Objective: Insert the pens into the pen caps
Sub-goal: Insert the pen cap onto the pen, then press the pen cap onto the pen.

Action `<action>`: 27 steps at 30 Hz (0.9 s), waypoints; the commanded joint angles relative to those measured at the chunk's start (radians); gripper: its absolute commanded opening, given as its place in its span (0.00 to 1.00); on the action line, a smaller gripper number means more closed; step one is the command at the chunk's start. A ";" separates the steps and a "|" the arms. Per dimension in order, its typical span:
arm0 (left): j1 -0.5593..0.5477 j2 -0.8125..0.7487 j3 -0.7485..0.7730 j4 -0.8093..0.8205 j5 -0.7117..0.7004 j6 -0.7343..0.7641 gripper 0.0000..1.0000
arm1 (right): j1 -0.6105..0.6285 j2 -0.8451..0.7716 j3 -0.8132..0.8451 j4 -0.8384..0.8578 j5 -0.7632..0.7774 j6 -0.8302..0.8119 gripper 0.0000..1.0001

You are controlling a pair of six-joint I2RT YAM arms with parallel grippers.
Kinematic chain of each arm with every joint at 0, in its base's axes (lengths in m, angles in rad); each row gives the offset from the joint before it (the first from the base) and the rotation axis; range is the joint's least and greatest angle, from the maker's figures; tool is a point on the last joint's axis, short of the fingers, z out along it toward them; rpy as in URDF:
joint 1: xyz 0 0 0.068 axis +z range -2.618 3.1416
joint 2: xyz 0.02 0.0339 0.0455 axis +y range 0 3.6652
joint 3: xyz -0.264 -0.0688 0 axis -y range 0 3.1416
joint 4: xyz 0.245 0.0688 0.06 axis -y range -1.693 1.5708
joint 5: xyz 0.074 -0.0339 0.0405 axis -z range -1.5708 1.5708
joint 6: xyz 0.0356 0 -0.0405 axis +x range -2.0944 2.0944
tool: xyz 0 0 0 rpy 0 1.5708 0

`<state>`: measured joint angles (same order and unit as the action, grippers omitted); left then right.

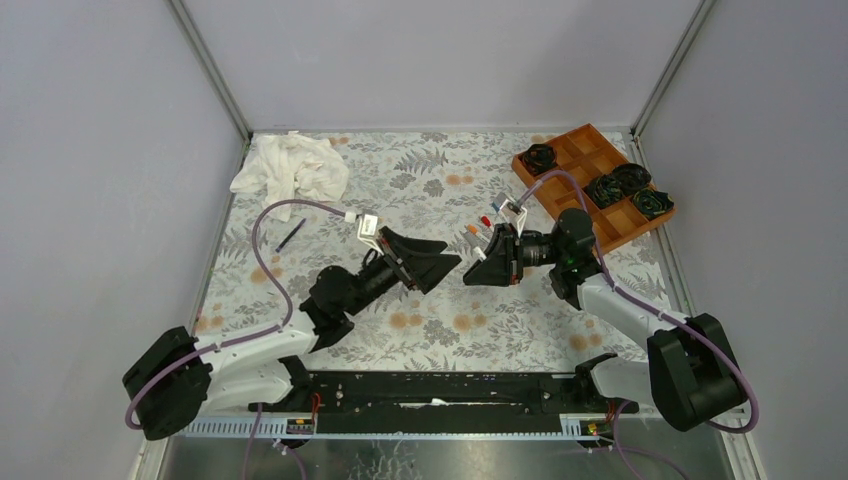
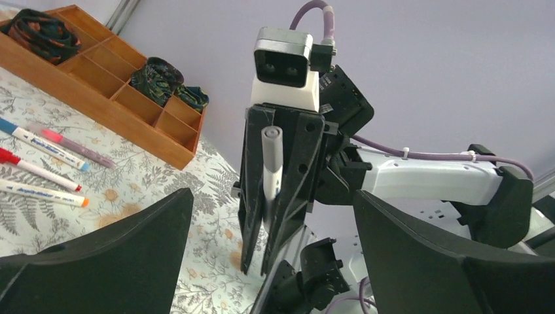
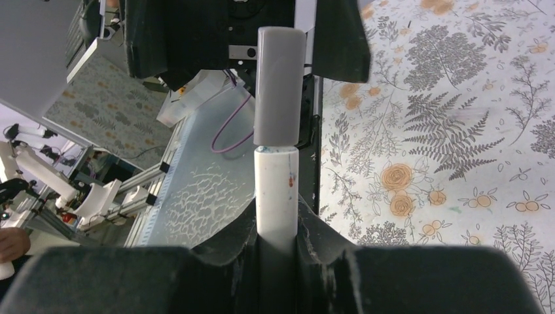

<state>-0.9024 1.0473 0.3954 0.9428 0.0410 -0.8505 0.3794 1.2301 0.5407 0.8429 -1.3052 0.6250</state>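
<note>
My right gripper [image 1: 476, 270] is shut on a white pen [image 3: 275, 190] with a grey cap [image 3: 279, 85] on its end. The pen sticks out toward my left gripper [image 1: 447, 263]. In the left wrist view the same pen [image 2: 271, 163] stands between the right gripper's black fingers [image 2: 252, 196]. My left gripper [image 2: 271, 196] is open and empty, its jaws wide apart and facing the pen's capped end, a short gap away. Several white pens with blue [image 2: 39, 140], pink [image 2: 78, 149], red [image 2: 36, 169] and orange [image 2: 46, 193] ends lie on the floral mat behind the right gripper [image 3: 276, 226]. A dark pen [image 1: 291, 235] lies at the left.
A wooden compartment tray [image 1: 585, 150] with black rosette objects [image 1: 603, 189] stands at the back right. A crumpled white cloth [image 1: 290, 165] lies at the back left. Grey walls close in the floral mat [image 1: 440, 325] on three sides.
</note>
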 commanded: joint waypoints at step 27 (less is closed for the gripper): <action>0.018 0.338 0.250 0.240 0.157 -0.042 0.00 | 0.005 -0.037 0.025 0.026 -0.074 -0.011 0.00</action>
<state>-0.8871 1.3701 0.6079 1.1259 0.1406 -0.8883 0.3801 1.2194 0.5407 0.8471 -1.3682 0.6250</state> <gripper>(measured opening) 0.092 0.216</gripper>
